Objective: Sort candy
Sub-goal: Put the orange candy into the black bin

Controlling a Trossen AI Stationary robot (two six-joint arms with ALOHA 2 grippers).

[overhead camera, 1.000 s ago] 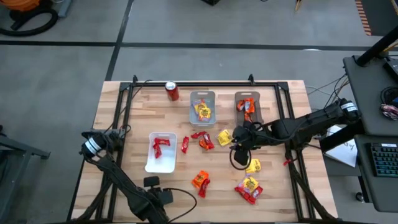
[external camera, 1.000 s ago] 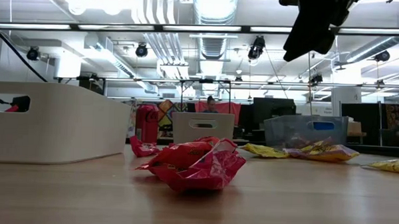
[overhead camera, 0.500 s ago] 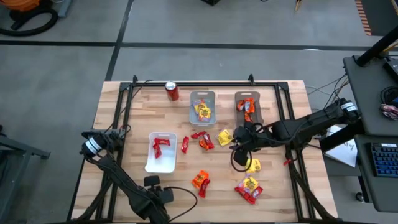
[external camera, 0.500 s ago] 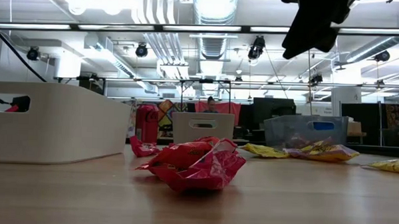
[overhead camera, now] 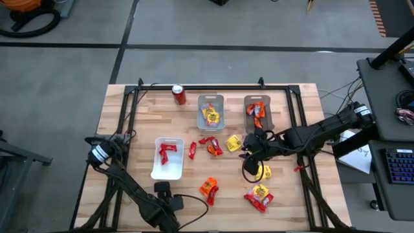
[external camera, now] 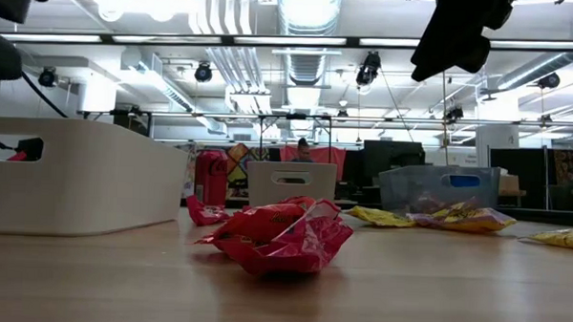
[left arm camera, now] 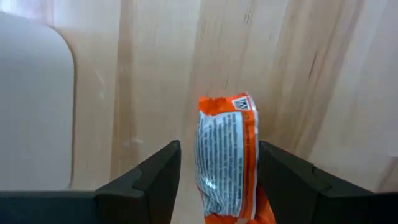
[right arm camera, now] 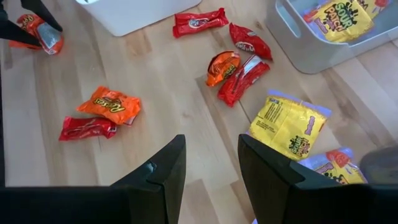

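A crumpled red candy packet (external camera: 282, 239) lies on the wooden table (external camera: 435, 295), near and about centre. Left of it stands a big white tray (external camera: 76, 178), something red showing through its handle slot. Farther back — a red soda can (external camera: 209, 176), a pale bin (external camera: 290, 183) and a clear bin (external camera: 438, 188) to the right, yellow packets (external camera: 456, 220) lying before it. Up top, a dark arm (external camera: 458, 33) hangs into view — its fingers can't be made out.

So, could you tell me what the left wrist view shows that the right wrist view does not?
Only the left wrist view shows close up the printed back of an orange packet between the left gripper fingers. Only the right wrist view shows a grey bin with yellow candy, loose red packets and the open right gripper. Both show the wooden table.
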